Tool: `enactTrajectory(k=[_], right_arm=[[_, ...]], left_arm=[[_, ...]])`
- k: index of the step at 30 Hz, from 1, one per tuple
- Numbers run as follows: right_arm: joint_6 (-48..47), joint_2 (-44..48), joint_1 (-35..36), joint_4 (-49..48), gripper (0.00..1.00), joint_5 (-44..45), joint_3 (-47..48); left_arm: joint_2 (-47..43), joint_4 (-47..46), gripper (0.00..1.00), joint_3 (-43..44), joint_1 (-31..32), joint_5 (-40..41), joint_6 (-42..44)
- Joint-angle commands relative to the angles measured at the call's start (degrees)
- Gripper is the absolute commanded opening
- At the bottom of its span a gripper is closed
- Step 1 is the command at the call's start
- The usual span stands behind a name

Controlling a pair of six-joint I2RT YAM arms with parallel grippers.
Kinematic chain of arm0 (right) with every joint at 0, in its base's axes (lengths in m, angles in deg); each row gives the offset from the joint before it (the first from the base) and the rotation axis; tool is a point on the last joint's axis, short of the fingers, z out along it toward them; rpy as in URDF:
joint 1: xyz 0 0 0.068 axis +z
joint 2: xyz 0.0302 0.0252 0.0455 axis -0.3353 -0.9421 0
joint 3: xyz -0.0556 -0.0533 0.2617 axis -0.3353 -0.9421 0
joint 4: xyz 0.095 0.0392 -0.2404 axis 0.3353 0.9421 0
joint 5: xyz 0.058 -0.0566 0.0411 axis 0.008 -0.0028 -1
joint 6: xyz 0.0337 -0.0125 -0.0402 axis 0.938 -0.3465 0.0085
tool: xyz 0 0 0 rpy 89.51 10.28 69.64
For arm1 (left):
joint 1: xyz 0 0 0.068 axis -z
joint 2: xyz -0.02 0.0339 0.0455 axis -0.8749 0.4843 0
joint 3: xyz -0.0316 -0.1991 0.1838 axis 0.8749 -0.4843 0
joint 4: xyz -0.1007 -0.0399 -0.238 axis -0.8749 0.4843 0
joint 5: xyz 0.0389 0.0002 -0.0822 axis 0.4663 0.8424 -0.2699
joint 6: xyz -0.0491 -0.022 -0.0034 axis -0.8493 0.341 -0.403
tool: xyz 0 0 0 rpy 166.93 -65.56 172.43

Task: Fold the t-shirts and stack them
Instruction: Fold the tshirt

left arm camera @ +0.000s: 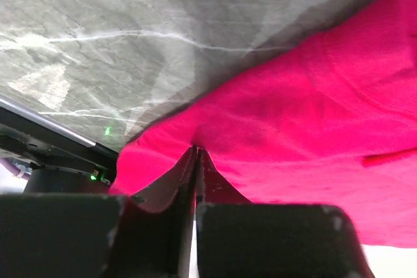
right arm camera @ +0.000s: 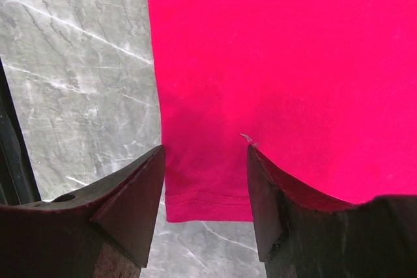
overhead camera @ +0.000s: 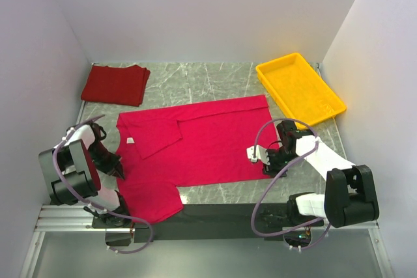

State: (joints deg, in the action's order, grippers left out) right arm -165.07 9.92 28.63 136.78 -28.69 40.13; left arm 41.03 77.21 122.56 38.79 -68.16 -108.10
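A: Crimson t-shirt?
B: Soft knit, flat mid-table; left gripper shut above its near-left edge, right gripper spread astride the stitched hem.
A: Maroon t-shirt?
B: Folded square, far-left corner.

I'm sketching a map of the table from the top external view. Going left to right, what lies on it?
maroon t-shirt → crimson t-shirt → yellow tray

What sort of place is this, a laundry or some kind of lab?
Probably a robotics lab test cell: a left arm and right arm bolted to a marble-look table, plain white walls boxing it in, and a crimson t-shirt laid out for practice.
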Motion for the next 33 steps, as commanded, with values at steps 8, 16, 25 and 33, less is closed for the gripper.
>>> enactTrajectory(k=[8, 16, 25, 33], right_arm=[[-1.21, 0.6, 0.28, 0.56, 0.6, -2.14, 2.73], [-2.0, -0.37, 0.19, -1.1, 0.6, -4.6, 2.55], [-1.03, 0.24, 0.02, -2.87, 0.6, -6.79, 2.73], [-0.51, 0.51, -0.25, -1.99, 0.6, -6.62, 3.87]], left_arm=[[-5.25, 5.9, 0.28, 0.13, 0.88, 2.72, -2.55], [-2.63, 8.19, 0.47, 2.33, 1.94, 6.84, -3.09], [5.02, 5.74, 0.48, 3.3, 2.29, 8.7, -3.09], [7.76, 0.81, 0.4, 3.56, 3.08, 8.08, -2.21]])
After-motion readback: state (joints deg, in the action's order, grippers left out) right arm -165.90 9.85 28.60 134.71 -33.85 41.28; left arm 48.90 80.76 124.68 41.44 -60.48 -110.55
